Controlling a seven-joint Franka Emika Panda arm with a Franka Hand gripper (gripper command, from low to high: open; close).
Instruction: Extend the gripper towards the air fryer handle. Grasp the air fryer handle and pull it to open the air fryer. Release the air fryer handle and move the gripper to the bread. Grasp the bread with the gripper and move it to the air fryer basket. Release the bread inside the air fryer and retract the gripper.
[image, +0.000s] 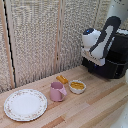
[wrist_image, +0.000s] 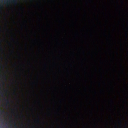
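Nearest, a plate (image: 25, 104) sits by the surface (image: 95, 107) edge; mug (image: 57, 91), bowl (image: 77, 86) and bread (image: 62, 79) leave room around. Arm (image: 102, 40) leans against the fryer (image: 111, 60); hand's opening cannot be told.

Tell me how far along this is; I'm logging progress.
Early stage. The white block gripper is at the boxy black air fryer, and the wrist view is black. The small orange-yellow bread lies untouched on the wooden table. Whether the drawer is open is unclear.
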